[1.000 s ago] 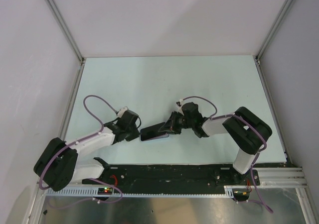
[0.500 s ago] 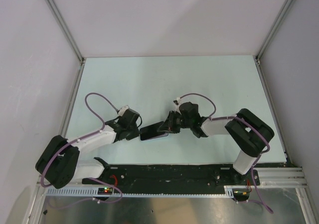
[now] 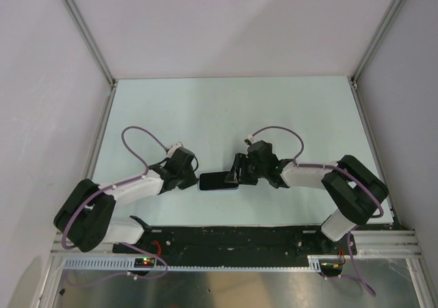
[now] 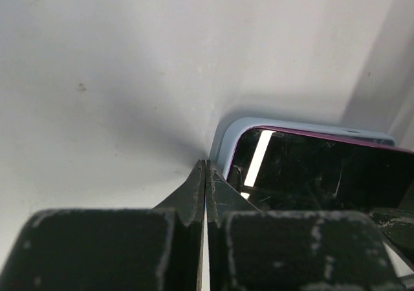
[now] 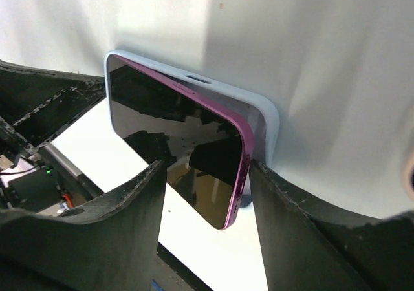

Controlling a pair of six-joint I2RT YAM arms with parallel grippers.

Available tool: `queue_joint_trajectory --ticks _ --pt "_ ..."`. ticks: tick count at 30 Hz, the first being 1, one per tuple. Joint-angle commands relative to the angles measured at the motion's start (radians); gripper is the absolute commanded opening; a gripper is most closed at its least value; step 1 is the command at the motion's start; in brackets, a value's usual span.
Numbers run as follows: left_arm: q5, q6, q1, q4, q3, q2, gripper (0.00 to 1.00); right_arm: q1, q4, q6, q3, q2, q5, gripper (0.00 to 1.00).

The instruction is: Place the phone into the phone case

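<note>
- The phone [image 5: 181,142], black-screened with a purple rim, has its near end between the two fingers [image 5: 129,226] of the right gripper [image 5: 206,174] and runs away from them.
- Those fingers stand partway apart, one on each side of that end. One is just beside the purple rim, and I cannot tell whether either presses on it.
- Past the phone's far long side, the light blue phone case [image 5: 262,113] shows as a rim around it. The phone lies in or on the shell, but I cannot tell whether it is fully seated.
- The left gripper [image 4: 206,174] has its fingers pressed together with nothing between them.
- Just beyond its tips is the rounded corner of the case [image 4: 226,139]. The phone's screen lies beyond and to the right.
- From above, the two grippers meet the phone from opposite ends, on the pale table [image 3: 205,109].
</note>
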Motion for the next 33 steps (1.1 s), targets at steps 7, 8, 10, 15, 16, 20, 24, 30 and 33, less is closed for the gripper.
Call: queue_joint_trajectory --ticks 7,8,10,15,16,20,24,30,33 --pt "0.041 -0.006 -0.017 -0.012 0.0 0.011 0.0 -0.007 -0.29 -0.11 0.082 -0.124 0.164 0.61" --pt "0.041 -0.006 -0.017 -0.012 0.001 0.009 0.0 -0.008 -0.302 -0.112 0.085 -0.129 0.173 0.61" --pt "0.042 -0.006 -0.017 -0.014 0.005 0.007 0.0 -0.006 -0.327 -0.116 0.091 -0.131 0.191 0.6" --pt "0.048 -0.005 -0.016 -0.017 0.02 0.012 0.0 0.018 -0.354 -0.116 0.099 -0.146 0.221 0.58" --pt "0.049 -0.005 -0.016 -0.017 0.022 0.012 0.0 0.023 -0.363 -0.116 0.102 -0.15 0.229 0.55" --pt "0.054 -0.005 -0.017 -0.017 0.031 0.015 0.0 0.034 -0.379 -0.115 0.106 -0.154 0.241 0.43" --pt "0.06 -0.005 -0.017 -0.016 0.039 0.024 0.0 0.048 -0.373 -0.107 0.106 -0.138 0.242 0.32" --pt "0.072 -0.004 -0.017 -0.016 0.056 0.04 0.0 0.071 -0.358 -0.1 0.107 -0.105 0.242 0.24" --pt "0.074 -0.003 -0.017 -0.016 0.059 0.043 0.0 0.082 -0.358 -0.099 0.113 -0.088 0.242 0.19"
